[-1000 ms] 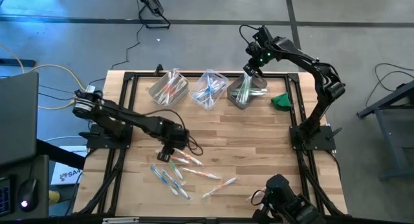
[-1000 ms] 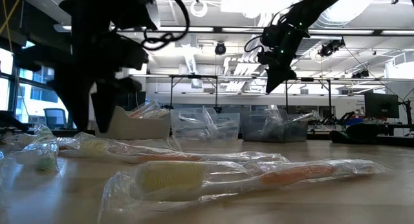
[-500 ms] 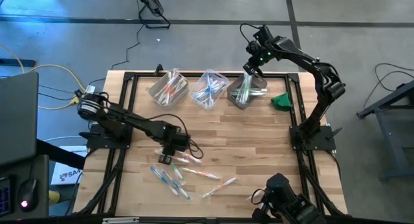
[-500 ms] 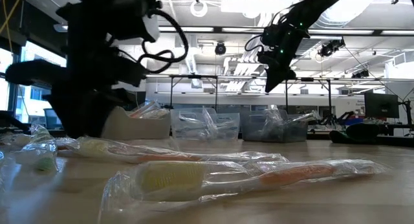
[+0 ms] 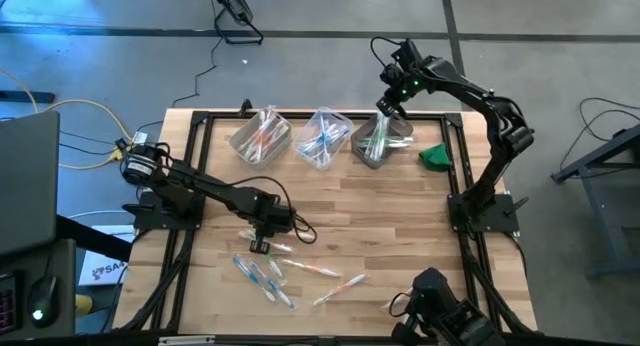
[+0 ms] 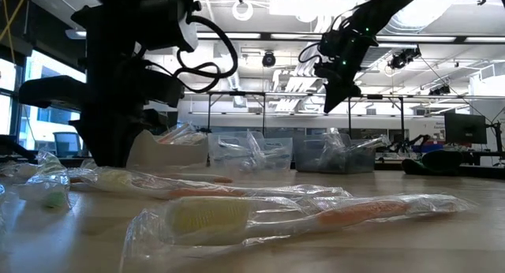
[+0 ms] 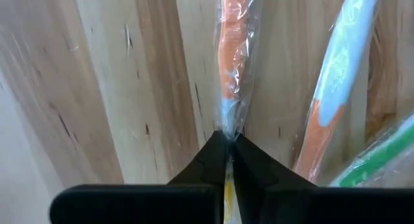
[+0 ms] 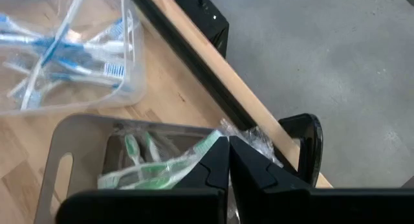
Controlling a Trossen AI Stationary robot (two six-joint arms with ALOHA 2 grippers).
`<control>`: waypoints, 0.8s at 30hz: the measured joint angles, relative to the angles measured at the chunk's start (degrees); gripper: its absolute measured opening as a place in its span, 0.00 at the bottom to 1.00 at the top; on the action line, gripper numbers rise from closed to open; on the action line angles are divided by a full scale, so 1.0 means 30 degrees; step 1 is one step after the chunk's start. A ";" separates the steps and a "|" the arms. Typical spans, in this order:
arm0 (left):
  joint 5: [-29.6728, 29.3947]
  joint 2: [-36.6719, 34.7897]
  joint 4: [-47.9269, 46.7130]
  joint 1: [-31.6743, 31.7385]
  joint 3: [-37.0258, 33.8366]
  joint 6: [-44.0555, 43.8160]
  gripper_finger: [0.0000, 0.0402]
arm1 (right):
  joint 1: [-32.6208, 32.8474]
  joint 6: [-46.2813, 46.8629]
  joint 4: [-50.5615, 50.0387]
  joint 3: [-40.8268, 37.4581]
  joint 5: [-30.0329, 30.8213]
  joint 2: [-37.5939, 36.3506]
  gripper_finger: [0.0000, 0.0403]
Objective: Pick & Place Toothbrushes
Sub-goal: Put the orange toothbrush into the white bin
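Left wrist view settles it: the left gripper (image 7: 228,146) is clamped on the wrapper of an orange-handled toothbrush (image 7: 234,49) lying on the table (image 7: 123,88), its long axis running straight ahead from the fingertips. The right gripper (image 8: 228,148), shut and empty, hangs over the grey bin (image 8: 77,136).

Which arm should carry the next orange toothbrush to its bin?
Left. Its gripper is down among the loose brushes, jaws shut on a wrapped orange toothbrush. The right gripper is over the bin of green brushes, shut and empty.
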 joint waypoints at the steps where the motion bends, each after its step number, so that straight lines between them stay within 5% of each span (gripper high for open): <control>1: 0.0147 -0.0007 -0.0018 0.0155 0.0000 -0.0132 0.01 | 0.0000 -0.0142 -0.0129 0.0000 -0.0005 0.0000 0.01; 11: 0.0314 -0.1226 -0.3083 0.2488 0.1126 -0.0144 0.00 | -0.0114 -0.1103 -0.0628 0.0000 -0.0007 0.0000 0.01; 24: -0.1690 -0.2704 -0.7005 0.8055 0.6048 0.1465 0.00 | -0.0255 -0.1505 -0.0704 0.0000 -0.0359 0.0000 0.00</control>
